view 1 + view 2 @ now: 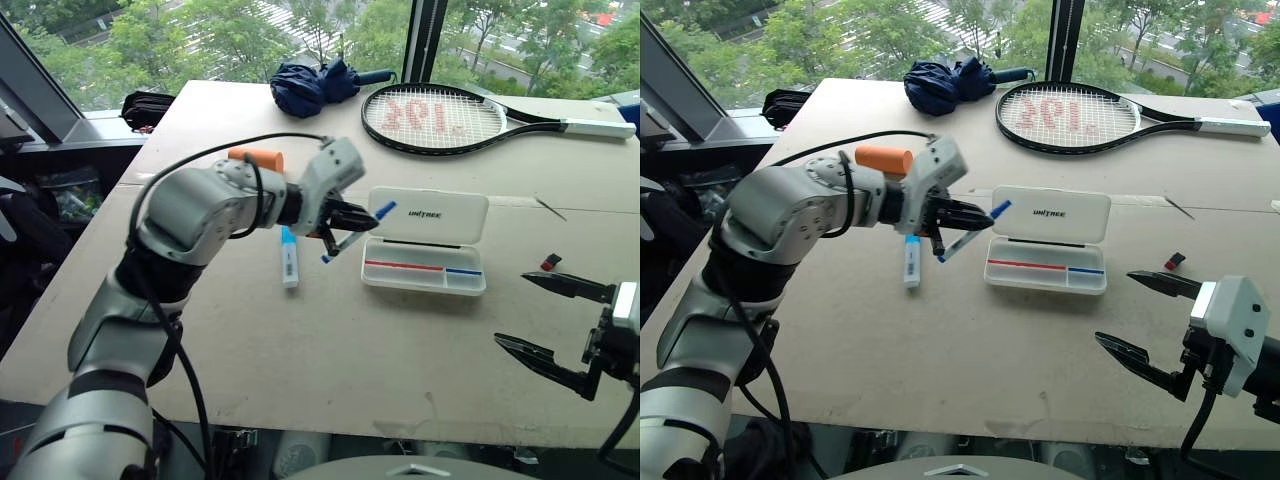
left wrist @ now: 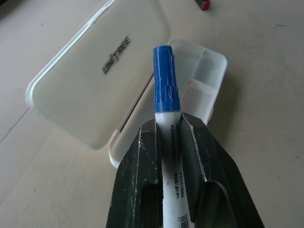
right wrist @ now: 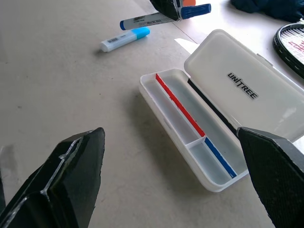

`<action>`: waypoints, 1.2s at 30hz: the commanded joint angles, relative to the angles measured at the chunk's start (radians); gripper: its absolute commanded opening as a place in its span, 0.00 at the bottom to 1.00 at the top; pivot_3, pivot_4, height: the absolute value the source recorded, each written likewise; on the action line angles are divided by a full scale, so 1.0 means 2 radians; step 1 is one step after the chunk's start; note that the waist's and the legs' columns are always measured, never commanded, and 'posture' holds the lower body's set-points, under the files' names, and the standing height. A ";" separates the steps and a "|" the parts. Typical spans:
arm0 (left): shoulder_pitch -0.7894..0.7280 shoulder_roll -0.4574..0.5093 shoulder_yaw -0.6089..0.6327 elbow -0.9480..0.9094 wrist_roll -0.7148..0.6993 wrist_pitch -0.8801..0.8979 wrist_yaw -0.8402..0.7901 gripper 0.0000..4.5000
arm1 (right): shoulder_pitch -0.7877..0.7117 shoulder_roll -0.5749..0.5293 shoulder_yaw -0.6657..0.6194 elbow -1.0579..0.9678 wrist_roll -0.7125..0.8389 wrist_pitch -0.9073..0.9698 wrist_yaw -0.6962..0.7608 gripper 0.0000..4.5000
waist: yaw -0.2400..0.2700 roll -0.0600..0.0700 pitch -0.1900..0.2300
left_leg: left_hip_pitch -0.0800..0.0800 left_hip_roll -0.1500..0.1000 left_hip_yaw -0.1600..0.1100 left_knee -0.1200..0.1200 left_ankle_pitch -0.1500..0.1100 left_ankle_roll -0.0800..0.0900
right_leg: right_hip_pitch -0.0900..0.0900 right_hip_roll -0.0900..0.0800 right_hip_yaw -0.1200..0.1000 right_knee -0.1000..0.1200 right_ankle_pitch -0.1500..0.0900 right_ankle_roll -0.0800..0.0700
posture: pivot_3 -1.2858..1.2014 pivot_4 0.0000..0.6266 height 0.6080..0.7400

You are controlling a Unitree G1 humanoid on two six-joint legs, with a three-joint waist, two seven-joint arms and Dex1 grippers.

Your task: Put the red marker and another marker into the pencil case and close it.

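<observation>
Nearest the robot, on its right, the right claw (image 1: 548,318) hovers over the front part of the table (image 1: 330,350) with its two black fingers spread wide and nothing between them. Just beyond it, a small dark cap with a red end (image 1: 550,262) lies on the table surface. Toward the middle stands the pencil case (image 1: 425,266), open, its lid with dark logo text folded back on the far side; the tray shows a red strip and a blue strip along a divider, and no marker lies inside. To the left of the case the left claw (image 1: 345,228) is raised above the table and pinched tight on a blue-capped marker (image 2: 166,92), whose white barrel runs between the fingers and whose cap points toward the case. Below and to the left of that claw a white marker with a light blue cap (image 1: 289,257) lies flat on the table. Farther back sit an orange cylinder (image 1: 256,157), a folded navy umbrella (image 1: 310,85) and a tennis racket (image 1: 435,117).
</observation>
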 commanded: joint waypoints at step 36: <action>0.036 -0.152 0.275 -0.037 0.187 0.266 0.024 0.84 | -0.006 -0.023 0.030 0.004 0.058 -0.068 -0.019 1.00 | -0.016 0.003 0.001 | -0.003 0.003 -0.002 0.001 -0.001 0.002 | -0.004 0.002 -0.001 0.003 -0.001 0.001 | 0.52 0.24 0.94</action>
